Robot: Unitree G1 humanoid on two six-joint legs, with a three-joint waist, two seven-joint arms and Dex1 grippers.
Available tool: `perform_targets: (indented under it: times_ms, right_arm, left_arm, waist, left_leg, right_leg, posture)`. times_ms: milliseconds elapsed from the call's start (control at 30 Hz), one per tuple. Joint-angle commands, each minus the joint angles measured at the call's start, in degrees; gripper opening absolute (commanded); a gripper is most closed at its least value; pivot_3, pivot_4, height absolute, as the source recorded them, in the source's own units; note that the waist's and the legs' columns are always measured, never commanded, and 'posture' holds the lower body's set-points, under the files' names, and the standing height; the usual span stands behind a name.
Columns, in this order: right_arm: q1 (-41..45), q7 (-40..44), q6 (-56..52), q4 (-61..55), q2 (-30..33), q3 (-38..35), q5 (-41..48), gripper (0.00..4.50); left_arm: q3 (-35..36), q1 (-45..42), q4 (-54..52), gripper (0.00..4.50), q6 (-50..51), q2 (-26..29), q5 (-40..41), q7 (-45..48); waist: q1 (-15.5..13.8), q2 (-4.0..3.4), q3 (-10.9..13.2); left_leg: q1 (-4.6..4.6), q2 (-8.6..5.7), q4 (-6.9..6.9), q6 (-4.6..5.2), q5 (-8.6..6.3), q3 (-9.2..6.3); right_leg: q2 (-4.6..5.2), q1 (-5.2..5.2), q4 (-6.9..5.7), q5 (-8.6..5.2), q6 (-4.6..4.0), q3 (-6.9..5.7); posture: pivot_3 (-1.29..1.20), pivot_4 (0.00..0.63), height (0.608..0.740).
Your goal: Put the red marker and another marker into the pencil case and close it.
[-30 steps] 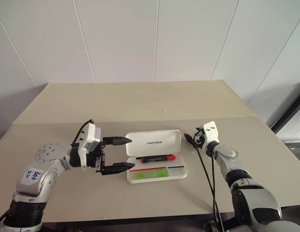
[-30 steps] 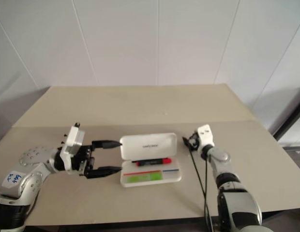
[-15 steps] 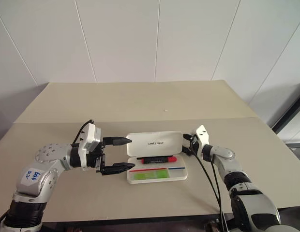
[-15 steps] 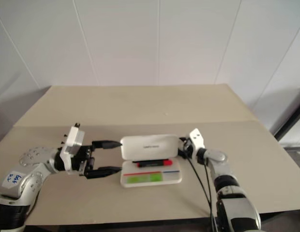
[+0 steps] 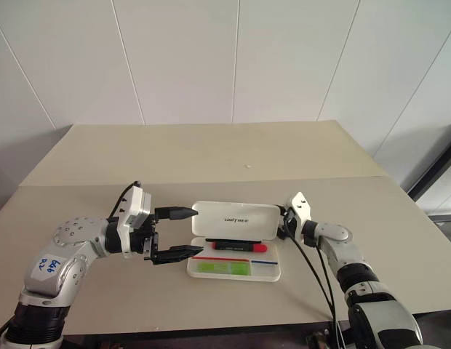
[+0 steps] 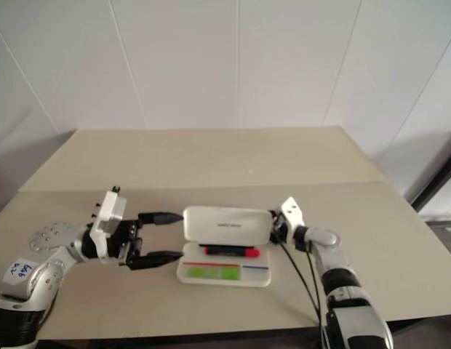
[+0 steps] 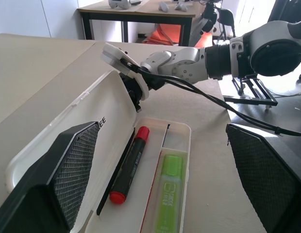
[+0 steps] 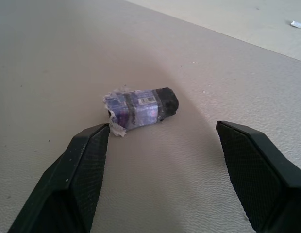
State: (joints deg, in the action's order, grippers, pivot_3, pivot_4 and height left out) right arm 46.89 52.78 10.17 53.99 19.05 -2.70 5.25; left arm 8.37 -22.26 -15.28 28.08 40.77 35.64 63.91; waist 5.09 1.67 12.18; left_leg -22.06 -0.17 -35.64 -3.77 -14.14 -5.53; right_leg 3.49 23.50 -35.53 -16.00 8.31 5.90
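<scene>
The desk (image 5: 211, 153) was a broad beige surface standing against a white panelled wall (image 5: 233, 58). On the desk's near half lay the white pencil case (image 5: 234, 251), its lid (image 5: 236, 220) wide open and leaning back away from the tray. The left gripper (image 5: 183, 233) hung just off the case's left end, pointing toward it, with its two black fingers spread wide apart and nothing between them. The right gripper (image 5: 286, 222) was at the case's right end, right beside the edge of the lid; from the head views its fingers could not be made out, and whether it touched the lid could not be told. A black cable (image 5: 313, 273) ran along the right arm toward the desk's near edge.

Inside the case, the red marker (image 7: 129, 165) lay in the long compartment nearest the lid, and the lime-green marker (image 7: 169, 193) lay in the compartment beside it, on the side away from the lid. The left wrist view made this plain, and also showed the right gripper's white housing close against the far end of the lid. The right wrist view showed that gripper's fingers (image 8: 81, 174) held well apart and empty, and beyond them a small dark stub with a torn purple label (image 8: 139, 109) lying on the bare desk, close behind the case's open lid.
</scene>
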Motion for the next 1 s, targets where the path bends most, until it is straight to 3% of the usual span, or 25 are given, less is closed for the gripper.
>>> perform_targets:
  times_ms: [33,433,567,867,1000]
  right_arm:
    - [1.38,-0.98,0.75,1.93,-1.42,1.13,-0.91,4.5]
    - [5.86,-5.87,1.02,8.67,-4.7,1.2,-2.34,4.5]
    - [6.76,-6.96,0.51,9.67,-5.04,0.71,-2.03,3.6]
    - [7.59,-10.2,1.93,9.94,-3.58,-0.5,-1.84,0.37]
    - [7.76,-11.8,3.12,9.64,-2.64,-1.55,-1.51,0.37]
  left_arm:
    - [0.37,-0.01,-2.0,4.46,-0.42,0.41,1.14,-0.17]
    - [1.12,0.94,-3.33,4.46,0.26,0.97,1.7,-0.87]
    - [1.23,0.94,-3.36,4.5,0.38,1.18,1.71,-0.97]
    - [0.68,0.23,-2.76,4.5,0.12,0.7,1.53,-1.01]
    - [0.34,-0.11,-2.36,4.5,-0.07,0.47,1.36,-0.9]
  waist:
    - [0.14,0.01,-0.01]
    - [1.86,0.13,-0.06]
    - [2.56,0.13,-0.06]
    - [2.62,0.13,-0.06]
    - [2.55,0.12,-0.04]
  left_leg:
    - [0.0,0.0,-0.01,0.0,0.0,0.0]
    - [0.44,0.07,-0.01,-0.08,0.06,0.06]
    - [0.9,0.08,0.09,-0.07,0.06,0.06]
    - [0.85,0.07,0.12,-0.08,0.06,0.03]
    - [0.83,0.06,0.18,-0.07,0.05,0.02]
  right_leg:
    - [0.0,0.0,0.0,0.0,0.0,0.0]
    - [-0.11,-0.34,-0.08,0.05,-0.09,0.1]
    - [-0.12,-0.84,0.04,0.0,-0.14,0.11]
    - [-0.11,-0.84,0.1,-0.02,-0.11,0.12]
    - [-0.1,-0.84,0.15,-0.03,-0.09,0.12]
  posture:
    - [0.0,0.15,0.74]
    - [0.0,0.15,0.74]
    - [0.0,0.15,0.74]
    - [0.0,0.15,0.74]
    - [0.0,0.15,0.74]
